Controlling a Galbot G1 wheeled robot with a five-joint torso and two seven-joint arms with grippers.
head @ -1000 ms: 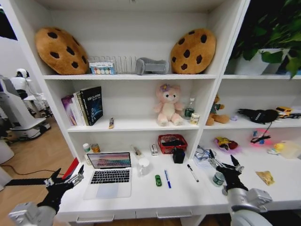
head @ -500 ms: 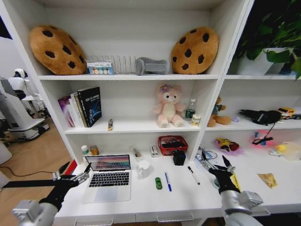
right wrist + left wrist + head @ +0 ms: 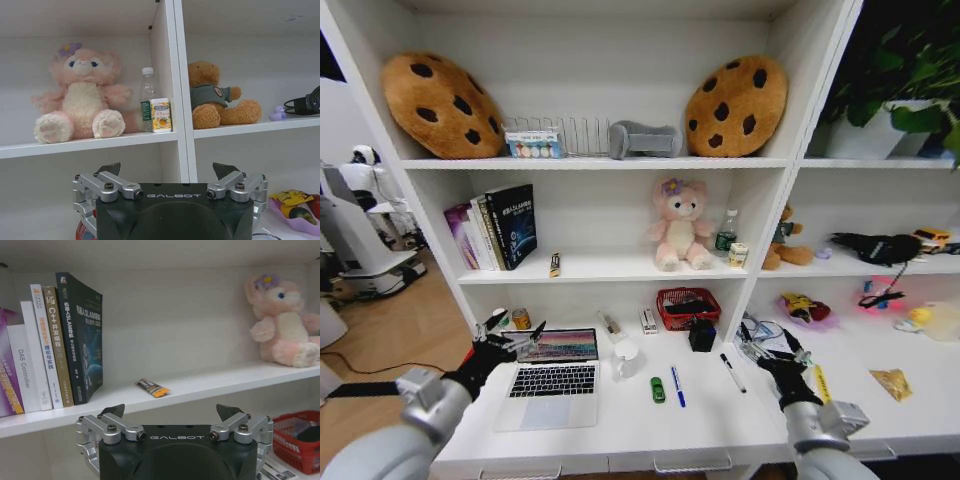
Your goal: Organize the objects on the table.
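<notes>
On the long white desk you had the silver laptop at left, with the white mug, tiny green toy car and blue pen to its right.

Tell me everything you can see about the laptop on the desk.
The silver laptop sits open on the white desk, left of the white mug. Its lid stands upright and its screen is lit with a colourful picture. The keyboard is black, with a wide pale trackpad below it in a metal-looking body. It lies flat, its front edge near the desk's front. The left gripper hovers by the screen's upper left corner; contact cannot be told.
</notes>
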